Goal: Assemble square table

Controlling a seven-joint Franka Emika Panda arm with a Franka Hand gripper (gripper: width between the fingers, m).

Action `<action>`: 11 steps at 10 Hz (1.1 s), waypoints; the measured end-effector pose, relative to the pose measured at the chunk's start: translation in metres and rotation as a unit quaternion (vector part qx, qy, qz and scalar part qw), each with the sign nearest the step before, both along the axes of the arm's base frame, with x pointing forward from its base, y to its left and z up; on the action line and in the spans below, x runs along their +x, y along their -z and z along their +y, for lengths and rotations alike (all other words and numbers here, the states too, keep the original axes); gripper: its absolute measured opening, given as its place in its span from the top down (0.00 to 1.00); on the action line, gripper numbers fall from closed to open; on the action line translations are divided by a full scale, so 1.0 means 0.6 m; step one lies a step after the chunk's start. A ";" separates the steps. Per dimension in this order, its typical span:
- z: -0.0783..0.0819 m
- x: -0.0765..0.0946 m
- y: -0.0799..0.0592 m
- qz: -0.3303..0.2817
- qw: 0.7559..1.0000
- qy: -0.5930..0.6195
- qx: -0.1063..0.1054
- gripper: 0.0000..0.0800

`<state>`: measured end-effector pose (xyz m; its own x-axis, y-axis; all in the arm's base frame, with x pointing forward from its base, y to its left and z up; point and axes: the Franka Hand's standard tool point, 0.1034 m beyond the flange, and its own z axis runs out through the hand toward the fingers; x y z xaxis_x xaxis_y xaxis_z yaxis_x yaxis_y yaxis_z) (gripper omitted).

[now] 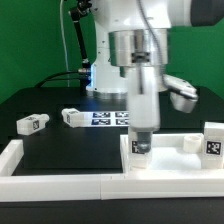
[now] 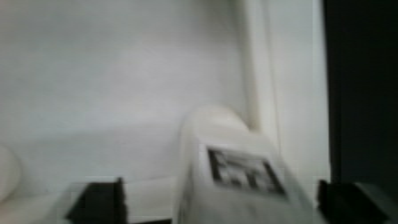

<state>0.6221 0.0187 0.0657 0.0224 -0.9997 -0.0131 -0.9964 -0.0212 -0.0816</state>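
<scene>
near edge: border strip [image 1: 60, 185], not in play. tabletop [image 1: 175, 166] lies at 4 o'clock on the worktop [image 1: 60, 150]. claw [image 1: 141, 138] hangs over its 9 o'clock corner, fingers [image 2: 98, 200] spread, with a gap either side of the upright leg [image 2: 240, 165]; nothing pinched.

judgement: centre on the leg, close squarely, turn without tilting so it seats in the corner hole.

no true container. the rimmed tabletop holds this leg and, it appears, a second leg [image 1: 213, 140] at 3 o'clock.

farther, at 10 o'clock: third leg [image 1: 72, 117], fourth leg [image 1: 32, 123], marker board [image 1: 110, 118].
</scene>
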 end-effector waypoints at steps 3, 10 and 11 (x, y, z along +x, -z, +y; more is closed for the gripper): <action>0.008 0.004 -0.001 -0.006 0.986 -0.165 -0.026 0.20; -0.029 0.019 -0.009 -0.031 0.850 -0.516 -0.096 0.19; -0.029 0.019 -0.009 -0.032 0.858 -0.504 -0.094 0.34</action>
